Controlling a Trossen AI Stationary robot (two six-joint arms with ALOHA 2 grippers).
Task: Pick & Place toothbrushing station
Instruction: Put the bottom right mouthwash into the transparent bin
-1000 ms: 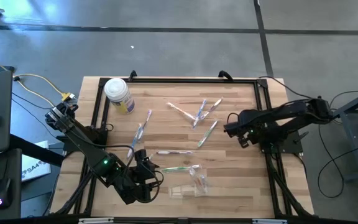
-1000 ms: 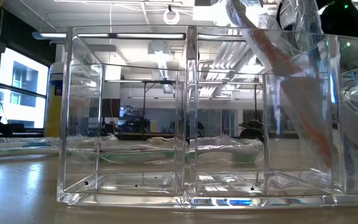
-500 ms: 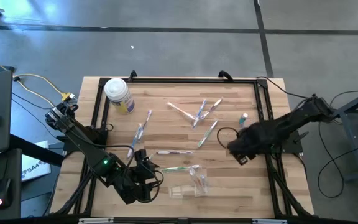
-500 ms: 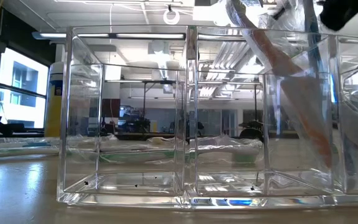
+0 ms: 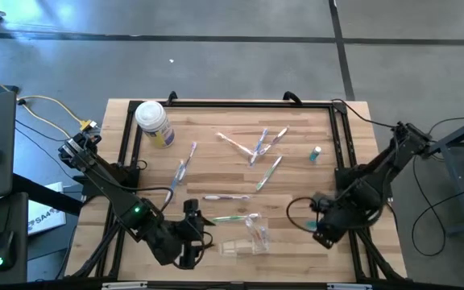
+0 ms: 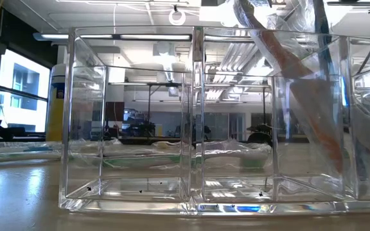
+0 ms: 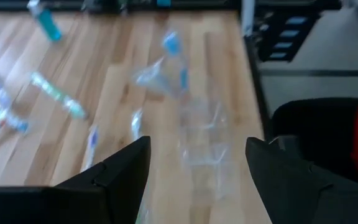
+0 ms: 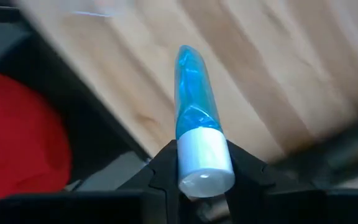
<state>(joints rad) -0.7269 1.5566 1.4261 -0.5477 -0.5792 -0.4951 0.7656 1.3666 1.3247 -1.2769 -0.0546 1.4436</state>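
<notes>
While the left claw [image 5: 190, 234] is held open beside the clear holder [image 5: 234, 247], toothbrushes [image 5: 256, 147] are scattered across the bench [image 5: 296, 250]. A blue tube [image 8: 194, 102] is gripped by its white cap in the right claw [image 5: 322, 234].

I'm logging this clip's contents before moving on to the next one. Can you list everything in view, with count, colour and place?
Clear holder: one, see-through with compartments, near front edge of the table, holding a couple of wrapped toothbrushes.
Toothbrushes: several, pastel, wrapped, scattered across the middle of the table; exact count unclear.
Small blue tube: one, blue with white cap, lying at the table's right side.
Blue tube with white cap: one, clamped between the right gripper's fingers.
Jar: one, white lid, yellow label, far left corner.
Table: one, light wood with black frame.
Left gripper: open, at the front edge beside the clear holder.
Right gripper: shut on the tube, at the front right.
</notes>
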